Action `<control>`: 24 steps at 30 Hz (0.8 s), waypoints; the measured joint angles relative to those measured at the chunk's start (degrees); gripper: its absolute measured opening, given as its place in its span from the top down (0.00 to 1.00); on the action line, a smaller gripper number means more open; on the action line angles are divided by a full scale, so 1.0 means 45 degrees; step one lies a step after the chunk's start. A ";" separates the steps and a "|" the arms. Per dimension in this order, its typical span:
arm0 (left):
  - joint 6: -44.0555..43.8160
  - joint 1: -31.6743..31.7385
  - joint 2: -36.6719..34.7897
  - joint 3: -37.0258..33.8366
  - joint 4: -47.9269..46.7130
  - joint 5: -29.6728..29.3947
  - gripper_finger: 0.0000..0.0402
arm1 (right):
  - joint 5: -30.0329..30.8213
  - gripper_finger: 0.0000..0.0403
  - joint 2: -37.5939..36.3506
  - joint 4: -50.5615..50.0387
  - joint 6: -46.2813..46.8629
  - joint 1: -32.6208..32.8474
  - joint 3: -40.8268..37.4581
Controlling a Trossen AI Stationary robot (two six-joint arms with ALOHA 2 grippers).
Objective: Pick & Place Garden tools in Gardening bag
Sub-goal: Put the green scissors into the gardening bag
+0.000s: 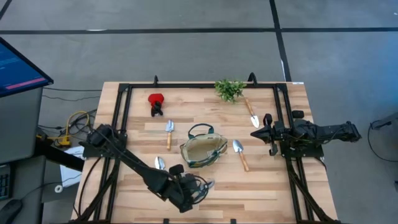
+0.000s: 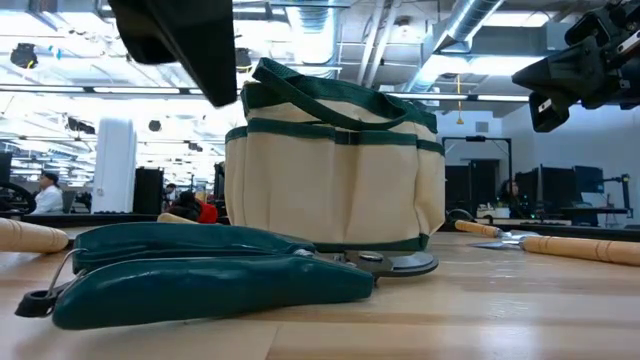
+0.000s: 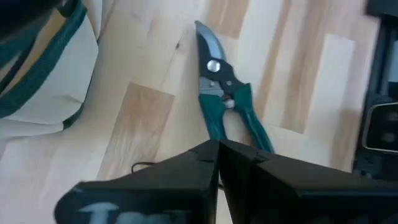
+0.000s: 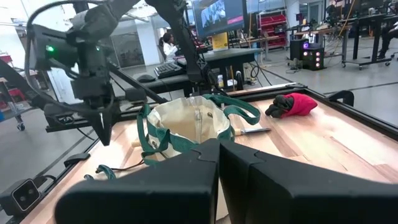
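Observation:
The dark green-handled pruning shears (image 3: 225, 93) lie flat on the table near its front edge, blades toward the gardening bag (image 1: 203, 150). My left gripper (image 3: 217, 163) hangs shut a little above them, slanting down and touching nothing; the low view shows it (image 2: 176, 40) clear over the shears (image 2: 200, 272). The bag stands upright and open at mid table. Trowels lie around it (image 1: 169, 132) (image 1: 160, 163) (image 1: 240, 154). The red-and-black item (image 1: 155, 102) lies at the far left. My right gripper (image 4: 218, 149) waits shut and level at the table's right edge.
A leafy green sprig (image 1: 229, 89) lies at the far edge, with one more trowel (image 1: 252, 116) beside it. A black metal frame (image 1: 121, 112) runs along the table's left, right and far sides. Bare wood lies to the right of the shears.

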 joint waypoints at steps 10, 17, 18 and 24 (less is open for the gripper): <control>-0.0007 0.0262 0.0000 -0.0659 0.0404 0.1385 0.97 | 0.0000 1.00 0.0000 -0.0010 0.0000 0.0000 0.0000; -0.0301 0.0540 0.0000 -0.1573 0.1832 0.2333 0.75 | 0.0000 1.00 0.0000 -0.0010 -0.0005 0.0000 0.0000; -0.0308 0.0580 0.0000 -0.1693 0.2065 0.2396 0.72 | 0.0000 1.00 0.0000 -0.0009 -0.0005 0.0000 0.0000; -0.0336 0.0817 0.0000 -0.2123 0.3569 0.2547 0.53 | 0.0000 1.00 0.0000 -0.0007 -0.0005 0.0000 0.0000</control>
